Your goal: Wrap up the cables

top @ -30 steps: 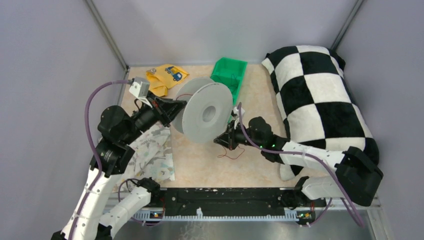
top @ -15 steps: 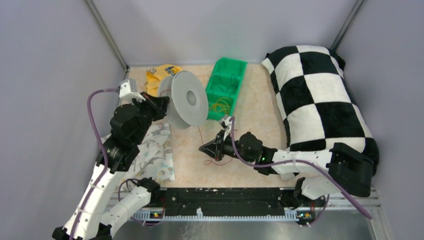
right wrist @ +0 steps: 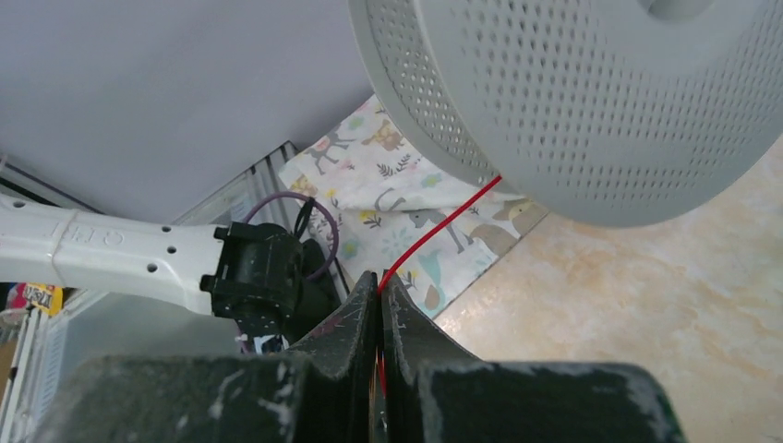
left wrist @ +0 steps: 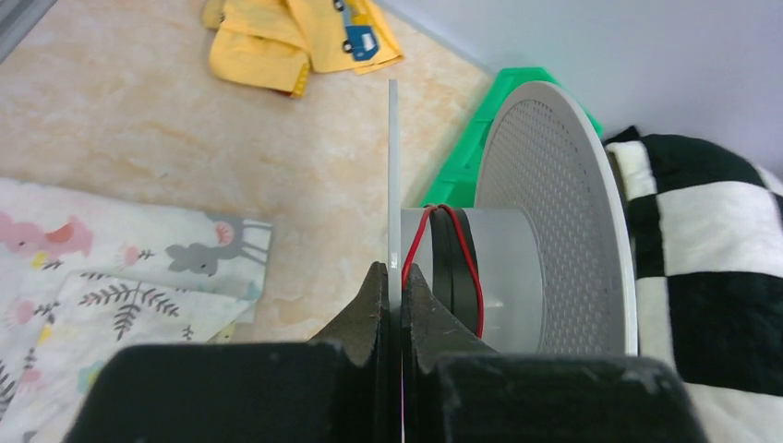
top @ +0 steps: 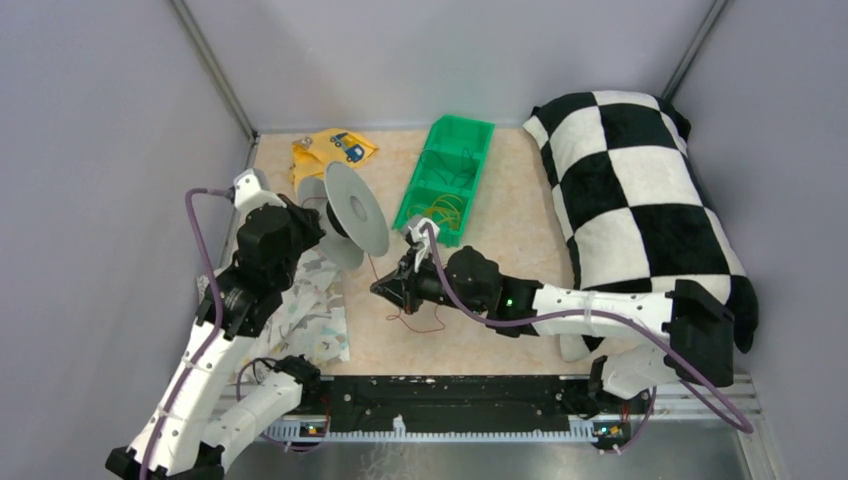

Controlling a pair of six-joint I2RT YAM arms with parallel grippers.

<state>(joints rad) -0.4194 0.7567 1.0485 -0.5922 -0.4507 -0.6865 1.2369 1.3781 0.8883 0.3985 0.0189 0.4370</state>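
Item: wire (right wrist: 439,231), thin, red. A few turns sit on the spool (top: 352,212) hub, centre-left of the overhead frame. One straight strand runs down-right from the hub to the right gripper (right wrist: 380,281), which is nearer and pinched closed on it. Slack loops lie on the table (top: 520,215) below. Other tool, left gripper (left wrist: 394,272): clamped on the spool's flange edge.

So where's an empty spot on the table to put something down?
The widest bare patch of table lies between the green bin and the checkered pillow. A narrower strip runs between the right arm and the black rail. The left is crowded: spool, printed cloth and red wire.
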